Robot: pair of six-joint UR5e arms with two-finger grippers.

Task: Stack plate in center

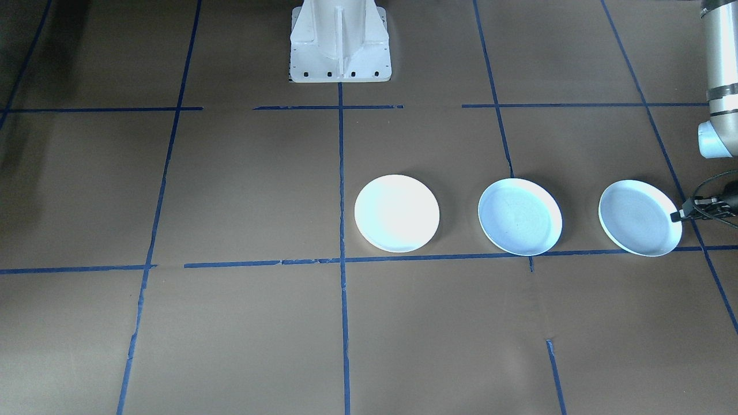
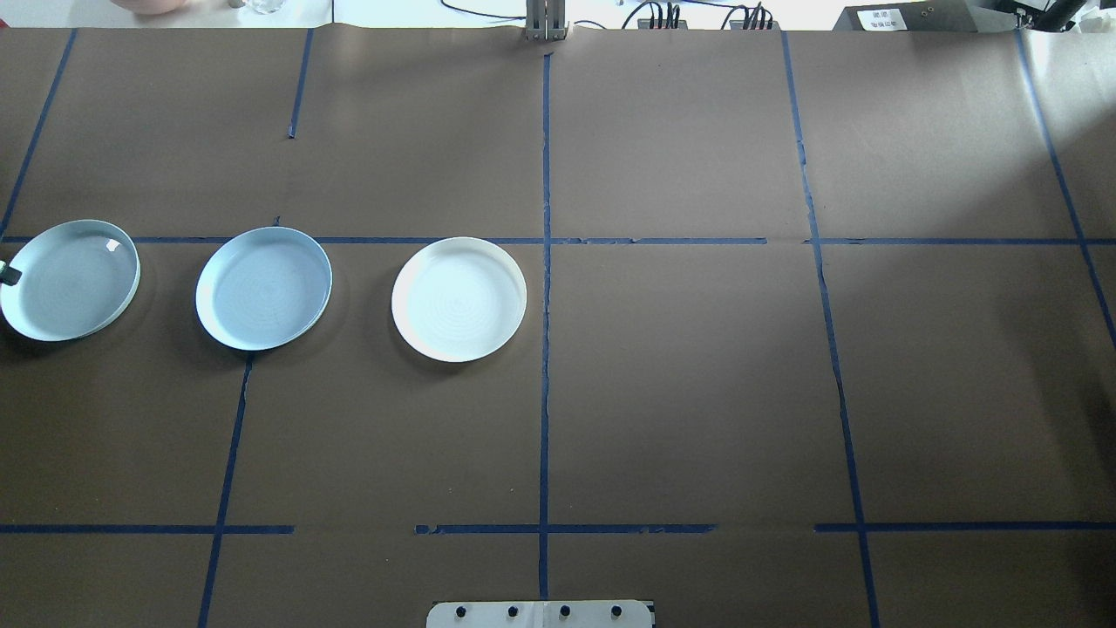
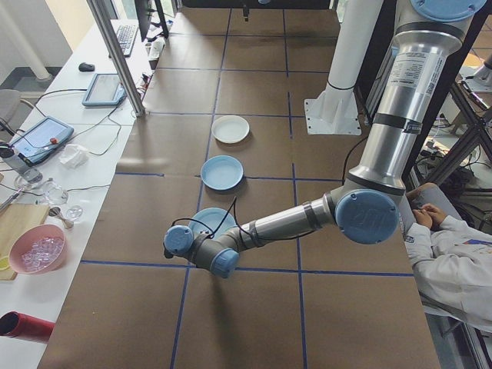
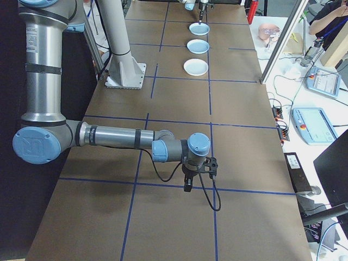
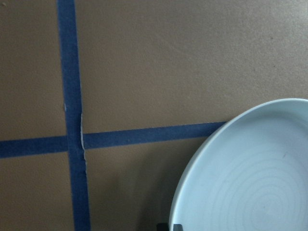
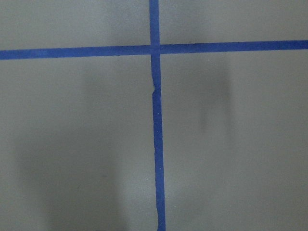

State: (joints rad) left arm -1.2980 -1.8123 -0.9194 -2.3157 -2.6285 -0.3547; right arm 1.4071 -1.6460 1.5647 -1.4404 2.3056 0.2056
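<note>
Three plates lie in a row on the brown table: a white plate (image 1: 396,213) (image 2: 459,298) nearest the centre line, a pale blue plate (image 1: 519,216) (image 2: 263,288) beside it, and an outer pale blue plate (image 1: 639,217) (image 2: 70,279) (image 5: 250,183). My left gripper (image 1: 676,217) (image 2: 9,276) is at the outer plate's outer rim. Its fingertips (image 5: 169,226) sit close together on that rim, so it looks shut on it. The plate still lies flat. My right gripper (image 4: 187,185) hangs over bare table far from the plates; I cannot tell whether it is open or shut.
Blue tape lines (image 2: 545,262) divide the table into squares. The white robot pedestal (image 1: 340,40) stands at the robot's edge. A side bench holds tablets and a pink bowl (image 3: 37,247). A person's sleeve (image 3: 453,265) shows beside the robot.
</note>
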